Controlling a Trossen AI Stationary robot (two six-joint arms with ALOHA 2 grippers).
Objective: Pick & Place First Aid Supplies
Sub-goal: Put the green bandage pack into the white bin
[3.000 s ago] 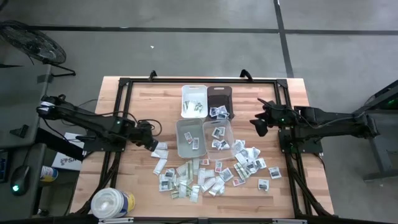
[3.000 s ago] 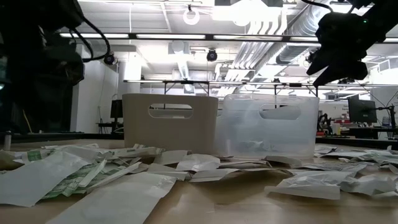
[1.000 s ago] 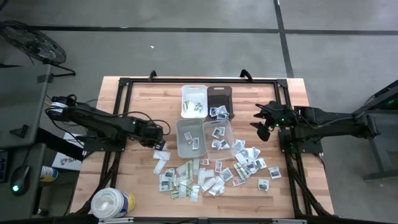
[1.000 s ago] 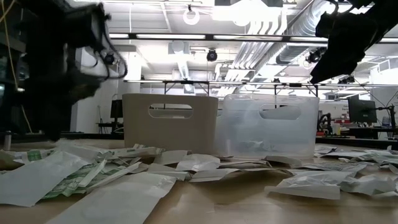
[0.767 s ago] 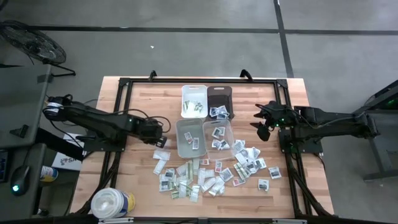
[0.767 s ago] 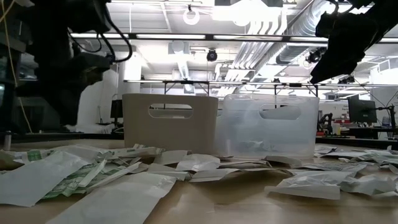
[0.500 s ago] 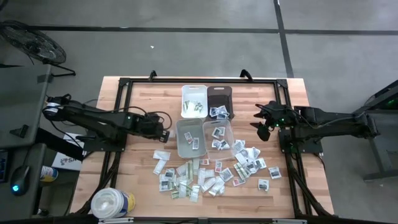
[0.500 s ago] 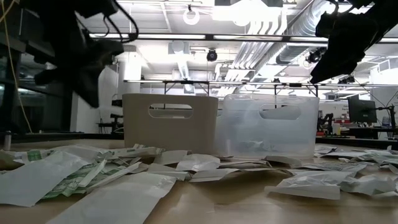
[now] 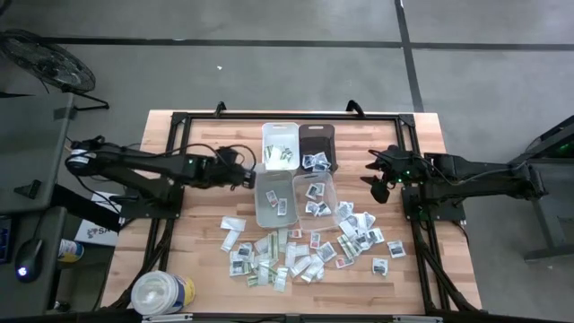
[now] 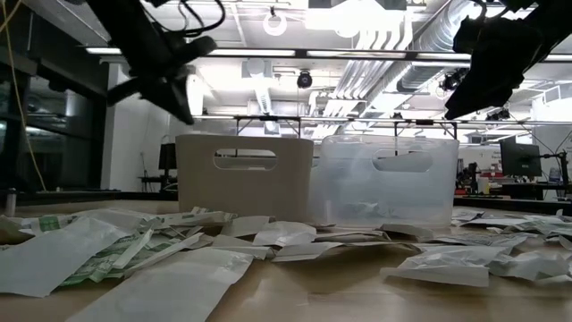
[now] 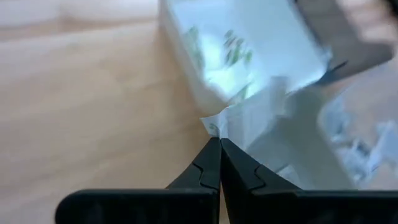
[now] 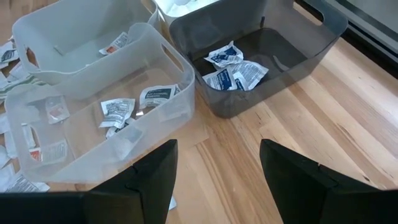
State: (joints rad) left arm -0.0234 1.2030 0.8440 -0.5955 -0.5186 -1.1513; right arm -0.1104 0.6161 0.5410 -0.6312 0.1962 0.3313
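Note:
Many small white and greenish first aid packets (image 9: 278, 256) lie loose on the near half of the wooden table (image 9: 197, 135); more lie at the right (image 9: 359, 235). My left gripper (image 9: 244, 175) hangs above the table just left of the white bin (image 9: 280, 146) and the left clear bin (image 9: 273, 199), shut on one white packet (image 11: 249, 115). In the low view it shows high at the left (image 10: 179, 103). My right gripper (image 9: 381, 184) waits open in the air right of the bins, with nothing between its fingers (image 12: 214, 180). My left gripper pinches the white packet by a corner of its edge (image 11: 214, 126) between its two fingertips. The fingers slant down, coming from the table's left side. The packet sticks out beyond the fingertips toward the bins, lifted clear of the table.
A dark bin (image 9: 317, 146) with a few packets stands right of the white bin. A second clear bin (image 9: 316, 196) with packets stands right of the first. A big white round tub (image 9: 161, 292) stands at the near left corner. A black frame (image 9: 179, 121) rims the table.
My left gripper has risen from the loose packets at the left and gone toward the far edge and right, toward the white bin, tipping from steeply down to a slant. It has closed, and the packet has come up clear of the table with it.

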